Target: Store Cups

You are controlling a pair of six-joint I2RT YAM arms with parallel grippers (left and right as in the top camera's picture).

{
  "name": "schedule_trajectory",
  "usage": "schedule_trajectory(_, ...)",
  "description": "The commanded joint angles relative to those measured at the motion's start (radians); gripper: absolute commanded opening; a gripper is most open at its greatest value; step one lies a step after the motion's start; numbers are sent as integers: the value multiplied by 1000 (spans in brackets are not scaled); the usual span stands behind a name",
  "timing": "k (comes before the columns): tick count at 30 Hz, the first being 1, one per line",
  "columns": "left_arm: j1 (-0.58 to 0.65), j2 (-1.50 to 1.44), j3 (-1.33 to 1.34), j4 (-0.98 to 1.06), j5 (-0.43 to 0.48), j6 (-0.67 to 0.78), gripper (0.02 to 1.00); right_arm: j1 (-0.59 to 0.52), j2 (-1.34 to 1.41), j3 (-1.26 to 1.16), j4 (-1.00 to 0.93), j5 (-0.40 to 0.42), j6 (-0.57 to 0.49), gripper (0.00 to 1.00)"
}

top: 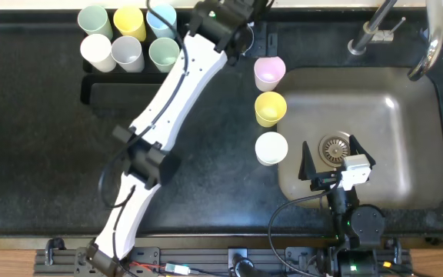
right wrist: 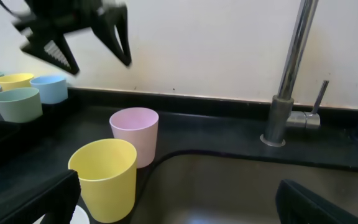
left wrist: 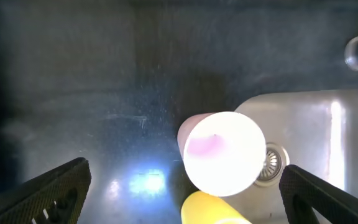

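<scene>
Three cups stand in a row on the counter along the sink's left rim: a pink cup (top: 269, 71), a yellow cup (top: 271, 108) and a white cup (top: 271, 148). My left gripper (top: 237, 31) hangs open, lifted above the pink cup (left wrist: 222, 152) and apart from it, with the yellow cup (left wrist: 213, 211) just beside. In the right wrist view that left gripper (right wrist: 79, 31) hovers well above the pink cup (right wrist: 134, 134) and yellow cup (right wrist: 104, 177). My right gripper (top: 335, 163) is open over the sink, holding nothing.
Several cups (top: 128, 37) stand in a black tray (top: 102, 91) at the back left of the dark counter. The steel sink (top: 406, 115) fills the right side, with its drain (top: 334, 148) and a faucet (right wrist: 291, 74) behind it.
</scene>
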Motion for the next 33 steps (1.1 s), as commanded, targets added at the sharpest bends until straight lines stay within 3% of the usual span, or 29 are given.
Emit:
schedule_trajectory(1, 6, 66, 39, -29, 69, -23, 1000, -6, -10, -14, 6, 0, -3, 998)
schedule_trajectory(10, -11, 142, 39, -58, 85, -27, 1000, -6, -10, -14, 6, 0, -3, 996)
schedule_trajectory(11, -13, 145, 39, -58, 85, -27, 954, -6, -10, -14, 6, 0, -3, 998)
schedule_trajectory(14, -15, 154, 39, -57, 81, -27, 560, -6, -10, -14, 6, 0, -3, 998)
schedule_trajectory(15, -15, 156, 39, -57, 80, -27, 467, -6, -10, -14, 6, 0, -3, 998)
schedule_trajectory(24, -26, 179, 38, -33, 85, -26, 40, -6, -10, -14, 6, 0, -3, 996)
schedule_trajectory(30, -35, 179, 39, -4, 80, -26, 34, -6, -10, -14, 6, 0, -3, 998)
schedule_trajectory(33, -35, 132, 39, -10, 18, -25, 34, -6, -10, -14, 6, 0, -3, 998)
